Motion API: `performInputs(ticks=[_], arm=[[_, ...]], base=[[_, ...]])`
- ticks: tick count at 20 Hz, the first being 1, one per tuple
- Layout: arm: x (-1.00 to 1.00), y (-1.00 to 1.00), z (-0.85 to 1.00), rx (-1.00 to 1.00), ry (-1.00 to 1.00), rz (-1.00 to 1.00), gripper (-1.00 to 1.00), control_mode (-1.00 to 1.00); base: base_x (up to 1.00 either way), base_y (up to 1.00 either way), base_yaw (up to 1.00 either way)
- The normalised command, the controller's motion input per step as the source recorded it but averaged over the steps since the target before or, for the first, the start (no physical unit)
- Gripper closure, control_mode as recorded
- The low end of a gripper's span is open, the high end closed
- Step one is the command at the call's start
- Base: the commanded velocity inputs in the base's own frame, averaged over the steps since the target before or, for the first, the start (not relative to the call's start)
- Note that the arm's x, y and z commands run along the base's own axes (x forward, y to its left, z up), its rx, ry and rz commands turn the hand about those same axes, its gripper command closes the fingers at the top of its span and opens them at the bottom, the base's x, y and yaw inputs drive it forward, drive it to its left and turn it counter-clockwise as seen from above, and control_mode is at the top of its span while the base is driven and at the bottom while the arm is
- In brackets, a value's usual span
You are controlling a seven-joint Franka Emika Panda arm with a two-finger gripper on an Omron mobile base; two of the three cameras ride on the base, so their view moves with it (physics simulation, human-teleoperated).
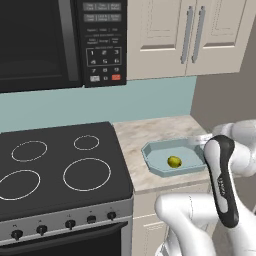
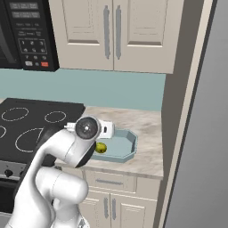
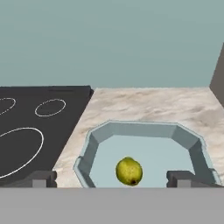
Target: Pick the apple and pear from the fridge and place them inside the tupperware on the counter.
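Hand view, read from left to right: the black stovetop (image 3: 30, 127) fills the left side, then comes the marbled tabletop (image 3: 148, 105), and on it sits the tupperware (image 3: 183, 138) with the pear (image 3: 129, 171) resting on its floor, near the front wall. The two fingers (image 3: 43, 178) stand wide apart at either side of the tray's near edge, with nothing between them; the gripper (image 3: 113, 179) hangs just above and short of the pear, free of it. In the left base view the same order holds: stovetop (image 1: 60, 165), tabletop (image 1: 150, 132), tupperware (image 1: 150, 152) with the pear (image 1: 174, 161) inside, and the arm bent low at the right. In the right base view the pear (image 2: 102, 148) peeks out beside the wrist in the tupperware (image 2: 127, 142), and the grey fridge (image 2: 200, 147) door stands at the far right. I judge the pear's half of the task done: it lies in the tray, released. No red fruit shows in the tray, so the apple remains to be fetched. The next move calls for lifting the hand clear of the tray walls without nudging the pear, then turning toward the fridge at the right.
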Motion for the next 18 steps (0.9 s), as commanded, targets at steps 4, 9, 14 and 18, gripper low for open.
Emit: performInputs(ticks=[4, 9, 14, 18], arm=[[-0.64, 0.32, 0.48, 0.00, 0.10, 0.25, -1.00, -1.00], [-0.61, 0.35, 0.35, 0.00, 0.17, -0.01, -1.00, -1.00], [-0.55, 0.31, 0.09, -0.02, 0.12, -0.27, -1.00, -1.00], [-0.41, 0.19, 0.00, -0.09, 0.05, -0.38, -1.00, -1.00]], base=[[0.00, 0.00, 0.00], [0.00, 0.00, 0.00], [0.00, 0.00, 0.00], [0.00, 0.00, 0.00]])
